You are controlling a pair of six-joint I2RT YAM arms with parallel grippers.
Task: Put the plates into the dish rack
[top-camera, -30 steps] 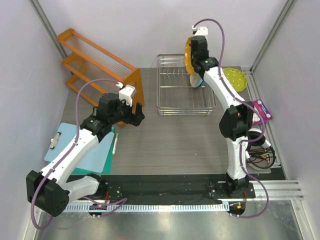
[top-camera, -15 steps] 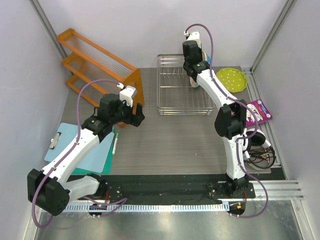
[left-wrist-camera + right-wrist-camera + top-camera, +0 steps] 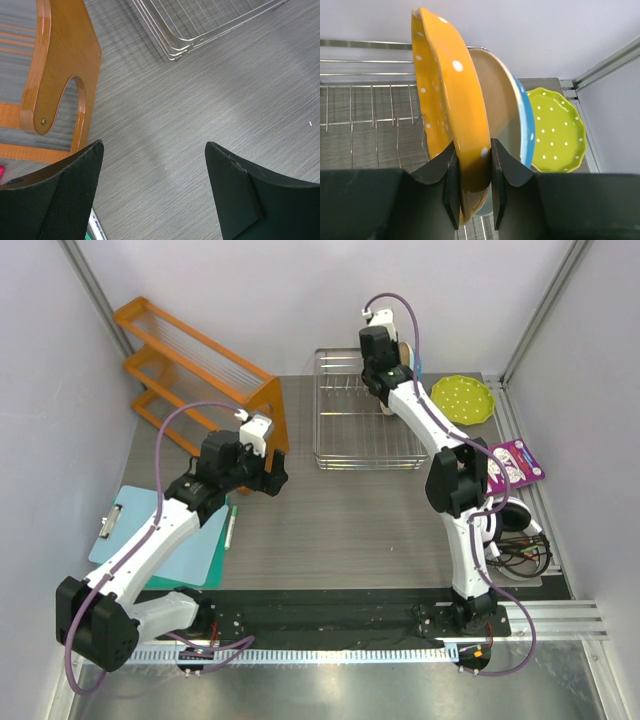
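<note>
Right gripper (image 3: 473, 145) over far right part of rack (image 3: 370, 44), first plate (image 3: 450, 100) on edge between its fingers. Second plate (image 3: 495, 95), third plate (image 3: 526, 135) upright just right of it. Fourth plate (image 3: 555, 130) flat, further right, outside rack. Shelf (image 3: 55, 65) left of left gripper (image 3: 155, 165), on table (image 3: 200, 110); rack ahead-right.

This is looking like a robotics lab cell: plain pale walls (image 3: 300, 300) and aluminium posts (image 3: 545, 310) are boxing in a grey worktop (image 3: 340, 530), two robot arms (image 3: 150, 540) are sitting bolted to a metal rail (image 3: 560, 618) along the bottom edge, and loose cables (image 3: 520, 558) are lying coiled at the lower right.
</note>
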